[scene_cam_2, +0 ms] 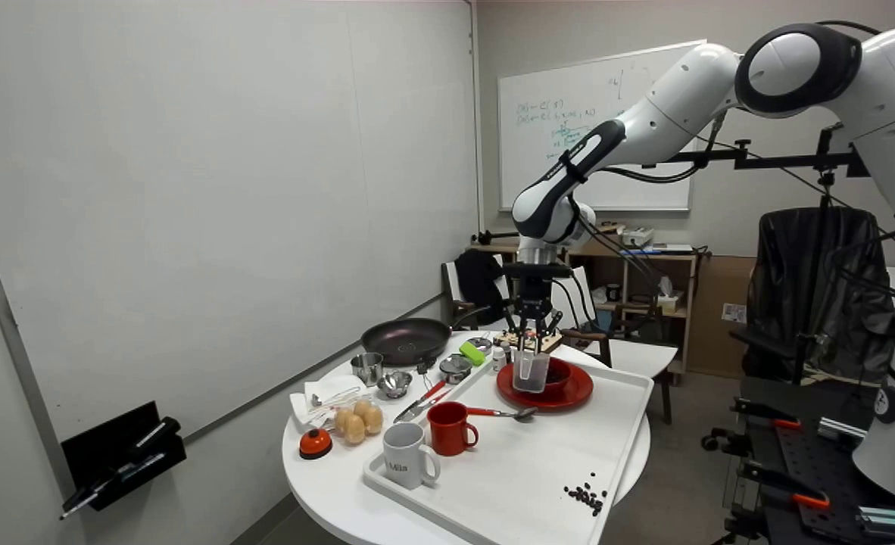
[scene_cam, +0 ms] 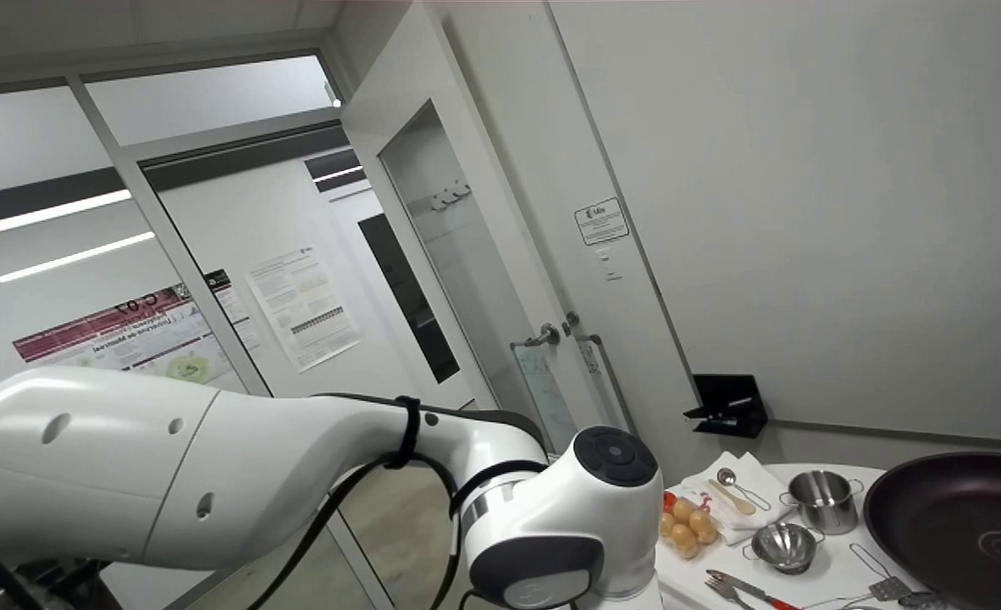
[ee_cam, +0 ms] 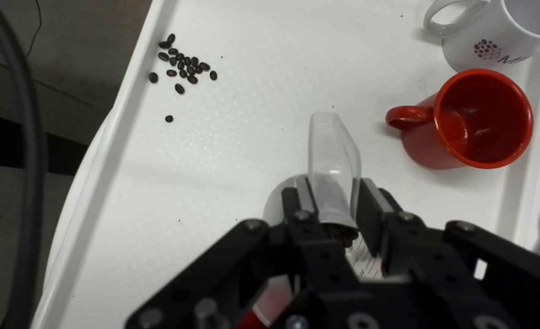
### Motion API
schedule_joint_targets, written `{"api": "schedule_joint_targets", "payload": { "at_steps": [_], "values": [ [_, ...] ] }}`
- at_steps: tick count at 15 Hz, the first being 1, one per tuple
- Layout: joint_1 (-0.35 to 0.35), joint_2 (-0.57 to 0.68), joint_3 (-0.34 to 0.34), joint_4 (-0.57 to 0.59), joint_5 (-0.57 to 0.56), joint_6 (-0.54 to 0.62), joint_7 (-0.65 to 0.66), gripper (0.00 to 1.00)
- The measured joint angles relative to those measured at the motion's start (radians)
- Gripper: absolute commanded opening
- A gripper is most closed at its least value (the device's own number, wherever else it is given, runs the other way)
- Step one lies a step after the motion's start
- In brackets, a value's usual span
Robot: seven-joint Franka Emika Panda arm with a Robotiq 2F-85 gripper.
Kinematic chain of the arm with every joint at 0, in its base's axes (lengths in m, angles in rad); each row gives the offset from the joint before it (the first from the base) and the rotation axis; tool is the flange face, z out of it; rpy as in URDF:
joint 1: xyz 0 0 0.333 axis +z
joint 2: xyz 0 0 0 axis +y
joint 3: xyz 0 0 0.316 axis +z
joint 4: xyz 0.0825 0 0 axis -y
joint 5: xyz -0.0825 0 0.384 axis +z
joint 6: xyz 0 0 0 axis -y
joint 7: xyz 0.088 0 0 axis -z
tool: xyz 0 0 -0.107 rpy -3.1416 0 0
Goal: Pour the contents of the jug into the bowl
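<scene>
The clear jug (scene_cam_2: 531, 373) is held upright in an exterior view, overlapping the front of the red bowl (scene_cam_2: 560, 374) and the red plate (scene_cam_2: 582, 393) under it. In the wrist view the jug's clear handle (ee_cam: 330, 176) sits between the finger pads, with dark contents (ee_cam: 342, 233) showing just below. My gripper (scene_cam_2: 531, 342) is shut on this handle; it also shows in the wrist view (ee_cam: 336, 198). Most of the jug's body is hidden behind the fingers. A patch of red shows behind the gripper there; I cannot tell if it is plate or bowl.
The white tray (scene_cam_2: 523, 446) holds a red mug (scene_cam_2: 447, 428), a white mug (scene_cam_2: 405, 454), a spoon (scene_cam_2: 525, 414) and spilled dark beans (scene_cam_2: 587, 496). A pan (scene_cam_2: 406, 341), small steel pots, cutlery and eggs (scene_cam_2: 357, 421) stand beside the tray.
</scene>
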State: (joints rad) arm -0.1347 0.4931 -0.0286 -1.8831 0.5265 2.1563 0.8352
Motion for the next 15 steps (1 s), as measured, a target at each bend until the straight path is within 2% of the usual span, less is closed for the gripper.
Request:
{"api": "schedule_joint_targets", "payload": {
  "at_steps": [7, 15],
  "values": [
    [-0.028, 0.075, -0.036, 0.085, 0.009, -0.036, 0.01, 0.11],
    [-0.14, 0.159, -0.039, 0.245, 0.193, -0.311, -0.019, 0.11]
  ]
}}
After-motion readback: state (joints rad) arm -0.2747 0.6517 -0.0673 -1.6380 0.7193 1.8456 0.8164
